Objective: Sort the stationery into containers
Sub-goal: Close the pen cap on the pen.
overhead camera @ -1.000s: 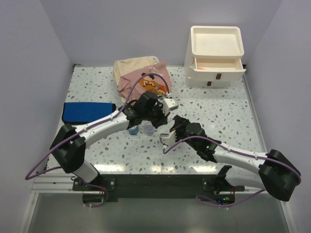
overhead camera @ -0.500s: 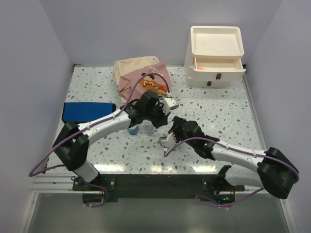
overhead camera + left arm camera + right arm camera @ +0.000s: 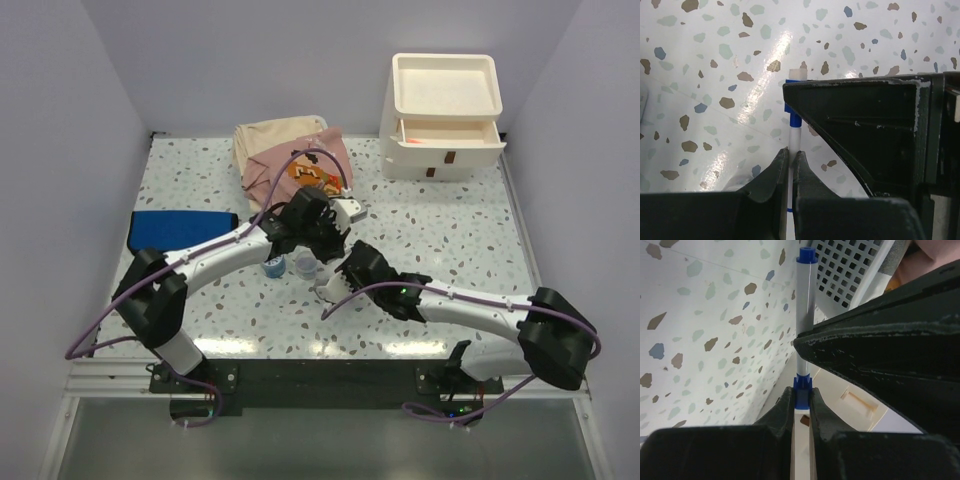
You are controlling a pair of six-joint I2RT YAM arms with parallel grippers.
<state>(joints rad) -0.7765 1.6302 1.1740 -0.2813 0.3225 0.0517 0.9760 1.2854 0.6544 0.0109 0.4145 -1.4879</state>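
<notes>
The right end effector (image 3: 801, 395) is pinched narrow on a white marker (image 3: 805, 300), gripping it at its blue collar. The left end effector (image 3: 790, 155) is likewise nearly closed around the same slim white marker, over the speckled surface (image 3: 715, 75). Over the last second the right end effector (image 3: 328, 290) has mostly turned in place. The left end effector (image 3: 325, 238) has barely shifted. The marker stays well apart from the drawer unit (image 3: 445, 115), whose upper drawer stands open, so delivery probably comes next. Only the wrist views reveal the grips, and the overhead view hides the slim marker. The overhead view also shows how close the arms sit. The two grips share one item.
</notes>
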